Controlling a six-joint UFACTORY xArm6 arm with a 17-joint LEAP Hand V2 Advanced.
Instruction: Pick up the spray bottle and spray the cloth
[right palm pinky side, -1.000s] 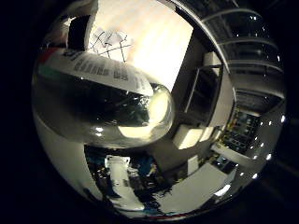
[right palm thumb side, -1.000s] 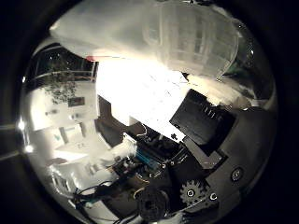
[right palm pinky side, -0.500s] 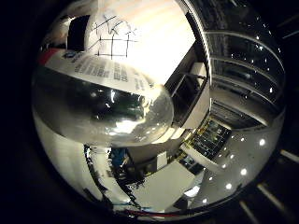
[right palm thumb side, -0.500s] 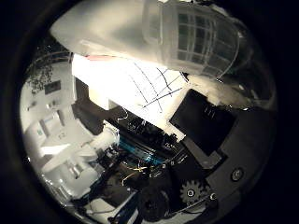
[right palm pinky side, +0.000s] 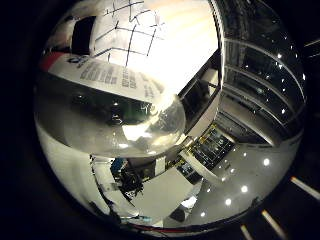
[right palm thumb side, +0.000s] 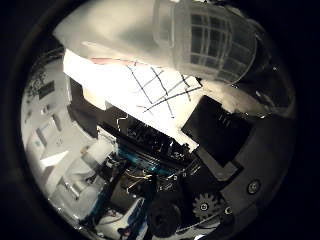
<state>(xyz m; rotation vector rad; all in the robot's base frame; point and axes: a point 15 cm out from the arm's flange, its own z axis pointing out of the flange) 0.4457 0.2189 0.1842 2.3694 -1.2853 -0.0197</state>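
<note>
Spray bottle (right palm pinky side: 110, 117) fills your little-finger-side view, right up against the palm; its body's clear, contents hard to tell. Hand (right palm thumb side: 220, 150) is partly visible, but finger state? You can't tell.

Spray bottle (right palm pinky side: 107, 117) is seen close against the palm, filling much of the little-finger-side view. Cloth (right palm thumb side: 150, 97) with grid lines is seen beyond the bottle, spread on the tabletop (right palm thumb side: 87, 107). Hand (right palm thumb side: 220, 135) parts are seen beside the bottle in the thumb-side view.
</note>
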